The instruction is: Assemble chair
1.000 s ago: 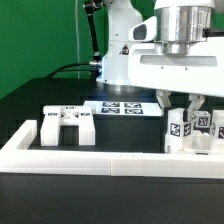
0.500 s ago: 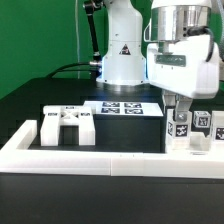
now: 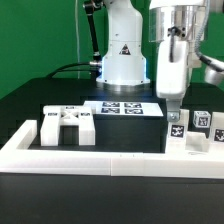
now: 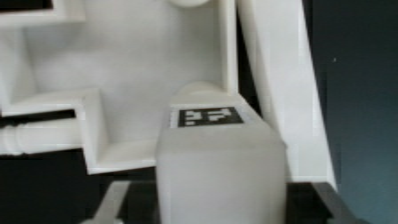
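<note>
Chair post (image 3: 176,128): exterior view's lower right, upright, directly under the end effector (image 3: 175,113).
End effector: clenched on the chair post.
Chair bracket (image 3: 66,125): exterior view's lower left, well apart.

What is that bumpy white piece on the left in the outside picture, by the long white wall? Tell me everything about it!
The bracket piece looks like matte white plastic, blocky, with several short upright blocks and gaps between them. It sits upright on the black table, just behind the border wall, on the exterior view's left. Nothing holds it; the gripper is apart, on the exterior view's right. Small tags show on it from here.
</note>
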{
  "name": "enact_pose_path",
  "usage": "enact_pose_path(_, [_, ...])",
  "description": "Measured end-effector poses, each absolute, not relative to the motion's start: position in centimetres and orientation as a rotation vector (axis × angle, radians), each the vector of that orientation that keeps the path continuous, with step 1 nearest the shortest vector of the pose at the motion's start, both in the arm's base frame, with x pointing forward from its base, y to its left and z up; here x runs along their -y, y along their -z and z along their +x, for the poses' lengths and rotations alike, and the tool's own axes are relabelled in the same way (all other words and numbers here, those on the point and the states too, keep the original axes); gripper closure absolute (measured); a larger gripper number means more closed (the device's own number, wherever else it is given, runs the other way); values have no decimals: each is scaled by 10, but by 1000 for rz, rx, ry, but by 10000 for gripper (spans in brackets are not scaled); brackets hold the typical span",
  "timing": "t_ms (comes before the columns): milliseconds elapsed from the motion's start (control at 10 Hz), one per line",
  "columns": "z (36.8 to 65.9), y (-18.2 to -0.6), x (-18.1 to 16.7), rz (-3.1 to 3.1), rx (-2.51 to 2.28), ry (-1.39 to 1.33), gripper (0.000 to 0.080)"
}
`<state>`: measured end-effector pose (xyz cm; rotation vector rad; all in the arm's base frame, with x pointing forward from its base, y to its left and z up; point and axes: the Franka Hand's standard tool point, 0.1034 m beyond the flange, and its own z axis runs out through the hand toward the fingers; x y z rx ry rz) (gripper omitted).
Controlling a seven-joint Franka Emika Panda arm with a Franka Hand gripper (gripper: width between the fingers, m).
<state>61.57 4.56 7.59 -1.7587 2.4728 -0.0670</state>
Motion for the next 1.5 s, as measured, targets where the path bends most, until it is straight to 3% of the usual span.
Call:
enact_pose_path(500, [610,-75,-39,-1582,-2617,47,495])
enact_pose_path(600, [610,-75,-39,-1586,-2615,47,378])
enact_pose_path(700, [610,-75,-39,-1637,-2585,50,378])
enact_pose_path(800, [610,-77,-39,-1749,-2512,50,215])
enact_pose_path(1100, [608,-84,-40,-1994,-2309,65,154])
enact_pose_path(1500, [606,-83,-41,-2011,-2299,61,151])
